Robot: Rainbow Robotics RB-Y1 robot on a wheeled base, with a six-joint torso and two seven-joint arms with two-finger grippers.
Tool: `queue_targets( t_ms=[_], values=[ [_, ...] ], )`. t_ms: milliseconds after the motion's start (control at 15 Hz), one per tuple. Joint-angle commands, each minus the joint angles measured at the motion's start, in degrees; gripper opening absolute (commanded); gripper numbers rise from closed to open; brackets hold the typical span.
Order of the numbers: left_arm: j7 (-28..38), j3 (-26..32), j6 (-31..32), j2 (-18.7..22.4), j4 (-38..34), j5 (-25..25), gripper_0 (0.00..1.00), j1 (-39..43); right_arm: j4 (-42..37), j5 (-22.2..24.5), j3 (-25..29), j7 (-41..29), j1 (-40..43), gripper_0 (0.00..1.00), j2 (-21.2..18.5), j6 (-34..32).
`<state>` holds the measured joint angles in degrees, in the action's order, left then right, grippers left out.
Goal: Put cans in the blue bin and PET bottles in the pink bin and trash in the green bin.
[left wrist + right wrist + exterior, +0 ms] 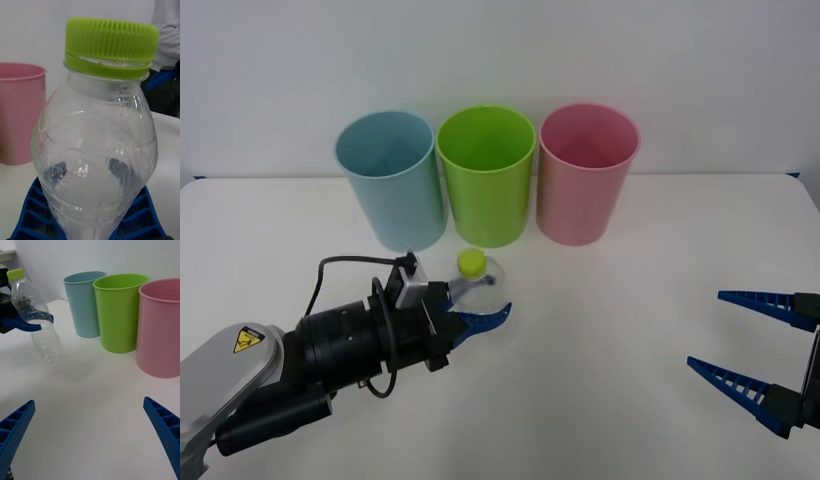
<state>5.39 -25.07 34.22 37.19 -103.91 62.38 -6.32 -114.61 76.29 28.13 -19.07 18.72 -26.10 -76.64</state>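
The left gripper (pixel 480 312) has its jaws clenched on the bottle (pixel 478 283), raised off the counter (pixel 600 340), while the right gripper (pixel 750 350) waits with jaws released.

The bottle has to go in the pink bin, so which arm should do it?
The left arm, probably. Its claw is already shut on the bottle, lifted off the table in front of the green bin, near the pink bin. The right claw hangs open and empty, off to the side.
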Motion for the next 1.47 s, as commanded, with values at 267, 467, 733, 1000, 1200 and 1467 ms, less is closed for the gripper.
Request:
queue_targets(
  t_ms=[267, 467, 733, 1000, 1200, 1467],
  values=[
    [16.1, -3.6, -11.2, 10.4, -9.3, -2.4, 0.00, -8.8, 0.0, 0.0, 0.0, 0.0, 0.0, 1.00, 0.0, 0.0],
    [20.6, -3.7, -15.1, 16.1, -12.2, -4.1, 0.00, -13.5, 0.0, 0.0, 0.0, 0.0, 0.0, 1.00, 0.0, 0.0],
    [25.4, -9.4, -18.6, 16.5, -8.0, -5.7, 0.00, -26.7, 0.0, 0.0, 0.0, 0.0, 0.0, 1.00, 0.0, 0.0],
    [25.3, -24.3, -24.7, 13.4, 6.6, -12.7, 0.00, -49.1, 0.0, 0.0, 0.0, 0.0, 0.0, 1.00, 0.0, 0.0],
    [25.1, -26.9, -26.8, 6.8, 16.8, -14.5, 0.00, -56.1, 0.0, 0.0, 0.0, 0.0, 0.0, 1.00, 0.0, 0.0],
    [24.0, -26.9, -26.8, -2.6, 31.3, -13.1, 0.00, -62.4, 0.0, 0.0, 0.0, 0.0, 0.0, 1.00, 0.0, 0.0]
  ],
)
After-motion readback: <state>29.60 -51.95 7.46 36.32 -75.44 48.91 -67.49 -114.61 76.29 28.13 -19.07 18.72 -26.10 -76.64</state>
